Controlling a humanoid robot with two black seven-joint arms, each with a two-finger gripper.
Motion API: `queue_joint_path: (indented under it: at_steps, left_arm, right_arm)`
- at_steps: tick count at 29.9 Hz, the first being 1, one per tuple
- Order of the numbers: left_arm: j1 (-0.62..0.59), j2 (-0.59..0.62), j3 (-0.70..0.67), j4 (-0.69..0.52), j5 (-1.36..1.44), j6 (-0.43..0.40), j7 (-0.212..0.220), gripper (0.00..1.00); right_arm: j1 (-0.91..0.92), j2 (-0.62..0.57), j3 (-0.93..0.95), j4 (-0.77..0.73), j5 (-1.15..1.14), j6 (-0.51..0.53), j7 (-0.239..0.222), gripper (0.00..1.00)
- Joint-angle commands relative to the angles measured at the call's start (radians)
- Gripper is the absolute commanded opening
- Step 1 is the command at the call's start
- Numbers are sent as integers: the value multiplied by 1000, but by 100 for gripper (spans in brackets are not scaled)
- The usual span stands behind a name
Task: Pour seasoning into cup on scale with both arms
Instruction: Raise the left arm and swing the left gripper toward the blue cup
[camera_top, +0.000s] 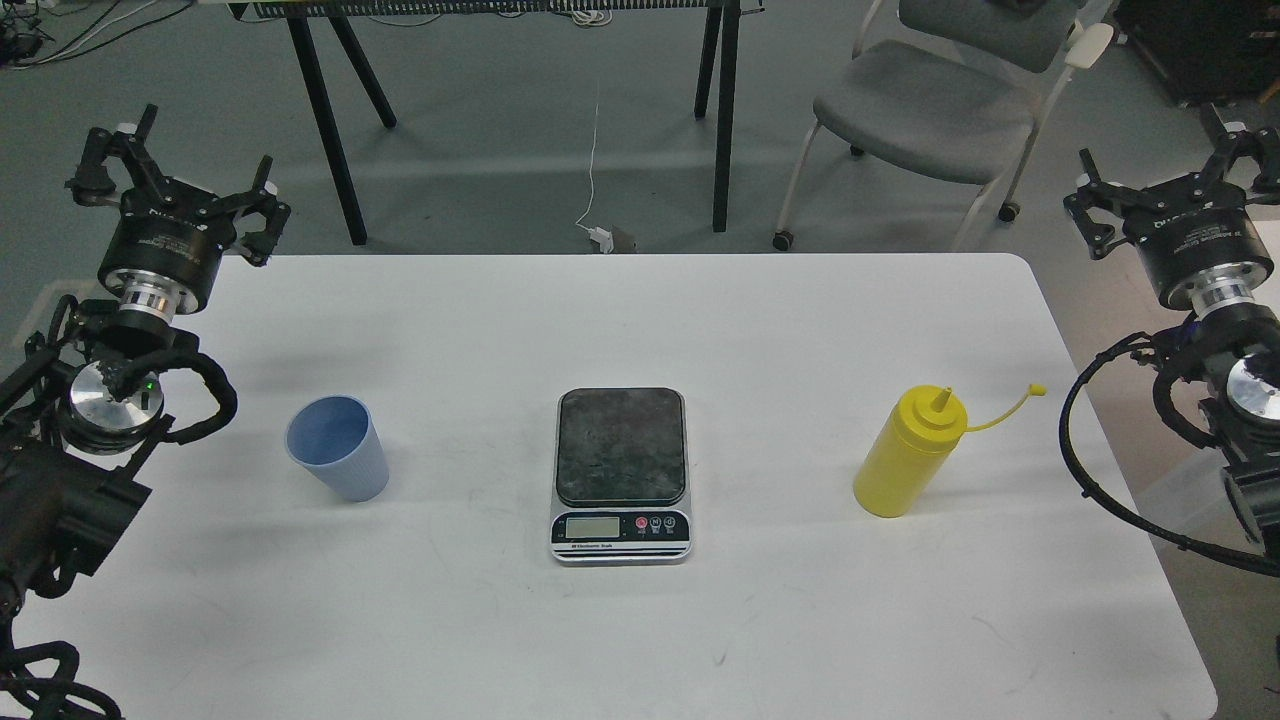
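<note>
Head view: cup upright on worktop, left of scale, nearest left gripper; fingers spread wide, empty, raised over far-left edge. Seasoning upright, long axis vertical, right of scale, nozzle uncapped with cap dangling on tether, nearest right gripper; fingers spread, empty. Scale platform bare, centred between both. Likely next: left arm fetches cup, right takes bottle.

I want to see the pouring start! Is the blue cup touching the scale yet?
Apart. The head view shows the blue cup standing on the table left of the scale, with bare white table between them.
</note>
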Motion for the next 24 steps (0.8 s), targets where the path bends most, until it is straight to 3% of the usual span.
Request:
queue_joint_path:
  at_steps: [1, 6, 11, 16, 19, 24]
  left_arm:
    - [-6, 1, 0, -4, 2, 1, 0, 99]
    - [3, 27, -5, -80, 0, 4, 0, 99]
    - [0, 140, 67, -207, 19, 6, 11, 99]
    - [-34, 306, 150, -353, 317, 17, -5, 99]
    - [-32, 367, 150, -404, 601, 17, -35, 98]
    - [-20, 453, 153, -462, 1104, 33, -153, 96]
  right_arm:
    - [0, -5, 2, 15, 0, 0, 0, 100]
    - [-2, -25, 2, 18, 0, 0, 0, 100]
    - [-14, -53, 9, 47, 2, 0, 1, 100]
    - [-46, -77, 18, 90, 2, 0, 5, 100]
    - [-63, -97, 20, 121, 2, 0, 9, 100]
    - [-89, -117, 34, 165, 3, 0, 12, 100]
